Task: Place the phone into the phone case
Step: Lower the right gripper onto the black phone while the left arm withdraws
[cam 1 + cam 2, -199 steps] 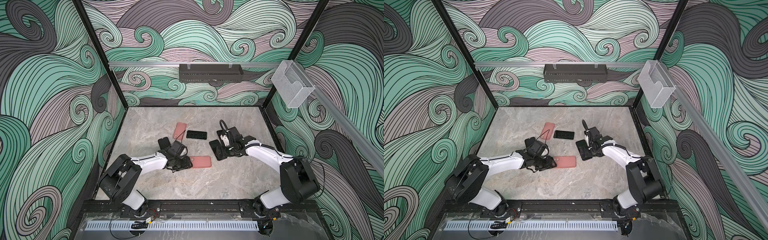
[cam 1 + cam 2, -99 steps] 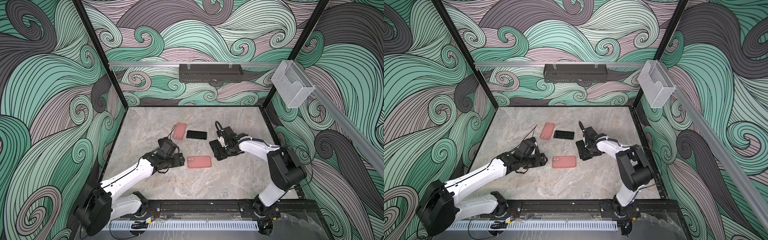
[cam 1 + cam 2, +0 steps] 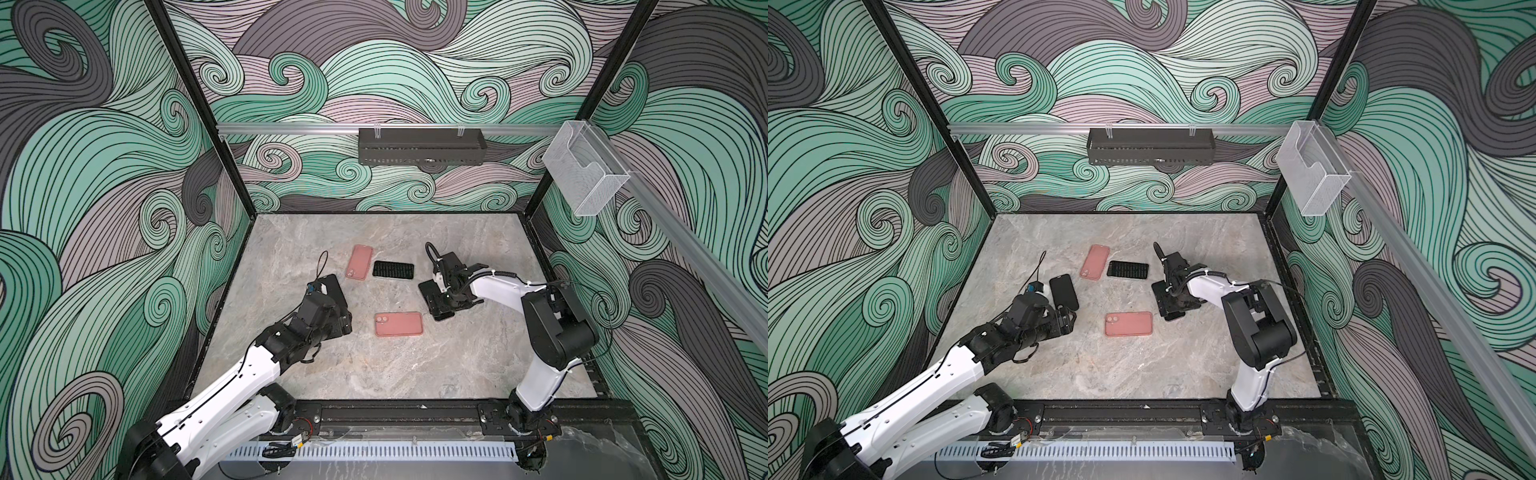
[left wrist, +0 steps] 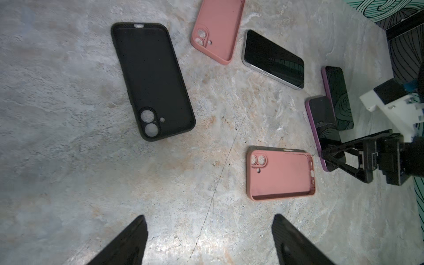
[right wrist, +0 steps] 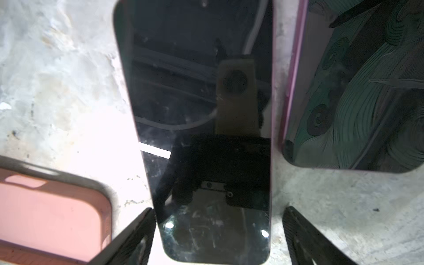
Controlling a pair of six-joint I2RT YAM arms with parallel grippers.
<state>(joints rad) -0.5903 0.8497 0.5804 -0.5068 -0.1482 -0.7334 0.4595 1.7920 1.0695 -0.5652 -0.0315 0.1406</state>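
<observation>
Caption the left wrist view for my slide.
Open left gripper facing an empty black case and the nearer pink case.

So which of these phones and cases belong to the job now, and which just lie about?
Job, probably: purple-edged phone, straddled by the open right end effector; near pink case beside it.
Lying about: black case; far pink case; silver-edged phone; second purple phone.

marble tabletop (image 3: 374,374) carries, flat: black case (image 3: 1064,292), far pink case (image 3: 359,268), near pink case (image 3: 399,324), silver phone (image 3: 393,270), two purple phones (image 4: 339,98).
</observation>
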